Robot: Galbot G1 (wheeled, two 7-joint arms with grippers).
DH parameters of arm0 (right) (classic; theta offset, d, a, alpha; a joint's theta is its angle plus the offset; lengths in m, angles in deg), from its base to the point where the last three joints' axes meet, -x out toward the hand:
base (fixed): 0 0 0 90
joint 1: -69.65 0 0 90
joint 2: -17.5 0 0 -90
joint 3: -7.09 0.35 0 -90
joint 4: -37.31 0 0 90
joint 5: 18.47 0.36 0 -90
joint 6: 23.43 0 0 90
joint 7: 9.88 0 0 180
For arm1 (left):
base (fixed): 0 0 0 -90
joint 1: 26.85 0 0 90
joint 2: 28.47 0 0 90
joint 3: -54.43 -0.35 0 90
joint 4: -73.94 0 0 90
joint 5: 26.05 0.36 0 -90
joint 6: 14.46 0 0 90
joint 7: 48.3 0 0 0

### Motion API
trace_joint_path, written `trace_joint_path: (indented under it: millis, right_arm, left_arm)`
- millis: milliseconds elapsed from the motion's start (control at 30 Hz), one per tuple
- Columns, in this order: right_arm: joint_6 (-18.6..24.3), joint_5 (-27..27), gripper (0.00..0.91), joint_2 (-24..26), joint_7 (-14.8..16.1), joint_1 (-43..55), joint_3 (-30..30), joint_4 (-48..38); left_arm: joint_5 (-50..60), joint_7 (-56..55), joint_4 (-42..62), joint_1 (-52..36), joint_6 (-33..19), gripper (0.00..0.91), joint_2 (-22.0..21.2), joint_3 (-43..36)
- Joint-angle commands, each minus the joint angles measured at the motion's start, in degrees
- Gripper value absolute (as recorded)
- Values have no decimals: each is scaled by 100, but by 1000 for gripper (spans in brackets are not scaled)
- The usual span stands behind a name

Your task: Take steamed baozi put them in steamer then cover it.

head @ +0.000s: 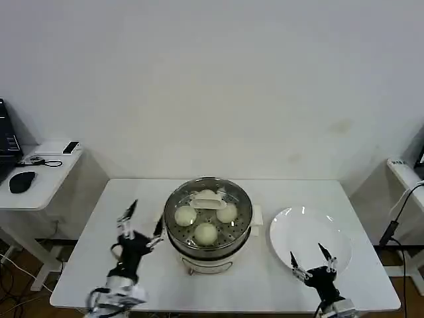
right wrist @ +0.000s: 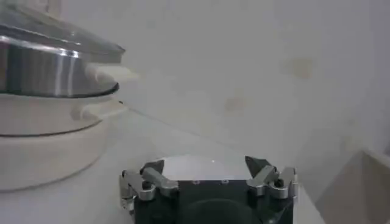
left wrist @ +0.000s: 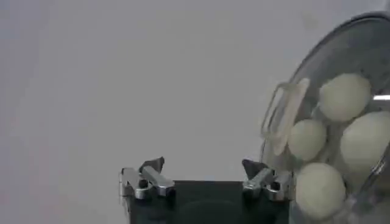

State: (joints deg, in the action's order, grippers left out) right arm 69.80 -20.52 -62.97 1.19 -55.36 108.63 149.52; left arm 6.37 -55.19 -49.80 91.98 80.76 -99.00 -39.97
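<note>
White wall fills the upper half of the head view, and below it a white desk (head: 225, 278) spans the lower middle of the frame.

The left claw (head: 142, 226) sits at the lower left of the head view, just beside the steamer's left side, its fingers spread wide apart with nothing between them. In the left wrist view the same claw (left wrist: 204, 169) stands open at the bottom centre, one fingertip (left wrist: 254, 167) close to the glass of the cover (left wrist: 350, 73), though whether it touches cannot be told.

The right claw (head: 313, 260) is at the lower right of the head view, over the near edge of a white plate (head: 301, 228), fingers likewise spread and holding nothing. In the right wrist view this claw (right wrist: 206, 165) is open at the bottom centre, with the plate (right wrist: 201, 165) pale beyond it.

The steamer (head: 209, 248) stands at the centre of the desk, between the two claws. The cover (head: 242, 205) lies on top of it, its cream handle (head: 207, 202) across the middle. Through the glass, four baozi (head: 206, 232) rest on the perforated tray. The right wrist view shows the steamer (right wrist: 42, 73) at the upper left, steel wall above a cream base, with the cover's rim (right wrist: 61, 45) seated on it. The left wrist view shows the baozi (left wrist: 344, 97) clustered under the glass at the right edge.
</note>
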Motion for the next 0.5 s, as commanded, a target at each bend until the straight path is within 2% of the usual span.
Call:
trace_joint_path:
  millis: [33, 100, 167, 233, 367, 500]
  right_arm:
    - [155, 655, 907, 220, -27, -95, -184, -51]
    - [179, 753, 907, 268, -28, -173, -210, 15]
    - [205, 854, 907, 294, -47, -243, -204, 96]
    - [176, 1055, 907, 372, -98, -317, -238, 152]
    - [10, 1102, 907, 442, -208, -433, -192, 189]
    - [59, 1139, 907, 448, -203, -510, -193, 202]
  left_arm:
    - [-4753, -761, 328, 1111, -916, 907, -361, 1438]
    - [-4478, -737, 263, 1190, -872, 907, -438, 1432]
    - [-4249, -542, 292, 1257, -559, 907, -457, 1404]
    - [-4055, -363, 544, 1153, -548, 907, -478, 1416]
    - [-3870, -139, 657, 1065, -546, 907, -619, 1519]
    - [-3565, 81, 640, 1172, -544, 907, -825, 1530]
